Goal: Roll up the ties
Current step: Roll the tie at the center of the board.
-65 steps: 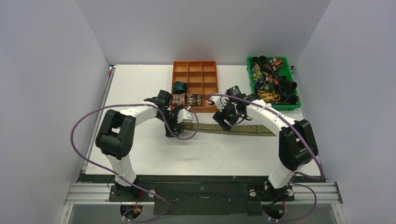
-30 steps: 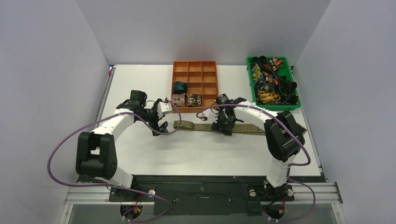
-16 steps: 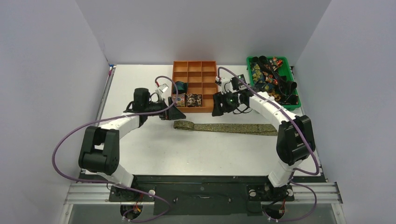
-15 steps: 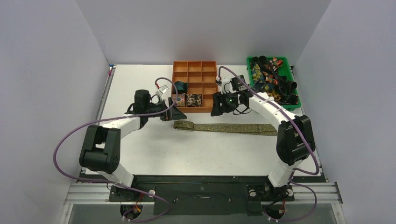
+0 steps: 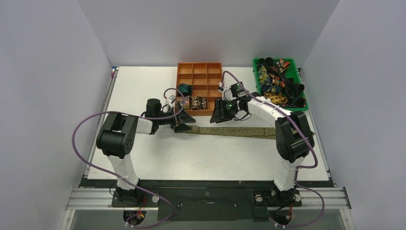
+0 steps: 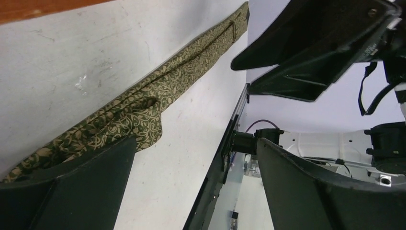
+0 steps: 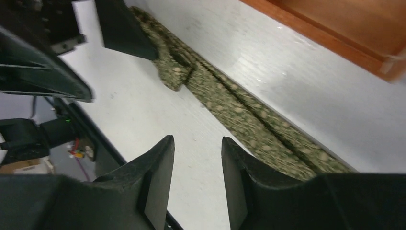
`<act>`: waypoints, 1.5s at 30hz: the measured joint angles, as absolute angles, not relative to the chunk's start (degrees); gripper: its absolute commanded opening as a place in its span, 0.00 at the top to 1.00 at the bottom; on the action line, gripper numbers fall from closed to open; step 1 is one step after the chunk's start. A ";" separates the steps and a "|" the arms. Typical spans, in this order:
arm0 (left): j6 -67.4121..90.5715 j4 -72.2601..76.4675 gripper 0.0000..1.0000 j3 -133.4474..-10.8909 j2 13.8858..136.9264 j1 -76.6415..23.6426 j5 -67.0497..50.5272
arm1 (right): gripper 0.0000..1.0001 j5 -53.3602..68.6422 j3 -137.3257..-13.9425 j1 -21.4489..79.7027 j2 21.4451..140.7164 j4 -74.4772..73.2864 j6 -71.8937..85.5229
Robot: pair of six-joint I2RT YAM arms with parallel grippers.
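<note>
An olive-gold patterned tie [image 5: 239, 131] lies flat across the table; its left end is folded over on itself [image 6: 139, 108]. My left gripper [image 5: 184, 122] is open wide and low at that folded end. One finger [image 6: 67, 187] rests on or just over the fabric, the other [image 6: 335, 191] is off the tie, and nothing is held [image 6: 196, 141]. My right gripper [image 5: 218, 116] is open and empty [image 7: 197, 140], tilted low beside the tie [image 7: 234, 108] just right of the fold. A dark teal [image 5: 184, 89], a floral [image 5: 181, 101] and a dark flecked [image 5: 199, 102] coil sit in the tray.
The orange compartment tray [image 5: 200, 72] stands just behind both grippers, with its edge in the right wrist view [image 7: 335, 38]. A green bin [image 5: 303, 98] holding several loose ties is at the back right. The table's front edge and frame run close below [image 6: 230, 143].
Both grippers have moved from in front of the tray toward the tie. The left one has reached its folded left end; the right one has shifted left and nearer the tie. The tie lies as before.
</note>
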State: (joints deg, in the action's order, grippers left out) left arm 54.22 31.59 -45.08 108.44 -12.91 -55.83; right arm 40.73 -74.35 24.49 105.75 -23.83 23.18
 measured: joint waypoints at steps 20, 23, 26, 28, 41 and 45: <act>-49.80 -35.05 0.03 -68.64 101.95 -25.74 -27.97 | 0.64 11.31 -74.98 -0.43 98.28 -57.95 -34.68; -53.56 -36.07 0.10 -68.84 106.04 -26.39 -24.45 | 0.66 9.21 -74.96 -1.52 100.16 -58.04 -37.23; -56.36 -36.62 0.27 -70.59 107.83 -27.64 -22.00 | 0.68 7.22 -74.08 -1.85 101.89 -57.21 -39.07; -57.76 -37.17 0.40 -72.14 108.90 -28.84 -20.73 | 0.70 5.69 -72.75 -1.85 102.74 -56.47 -40.23; -56.53 -39.92 0.67 -72.93 109.38 -36.16 -18.59 | 0.77 -4.14 -66.59 -7.22 106.10 -51.70 -46.81; -53.67 -39.53 0.68 -72.99 109.36 -39.00 -18.26 | 0.77 -5.74 -66.46 -10.98 106.32 -51.16 -48.95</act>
State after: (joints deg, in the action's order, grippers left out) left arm -53.67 -39.53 -72.99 109.36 -39.00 -18.26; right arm -5.74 -66.46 -10.98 106.32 -51.16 -48.95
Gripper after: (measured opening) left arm 0.330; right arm 0.233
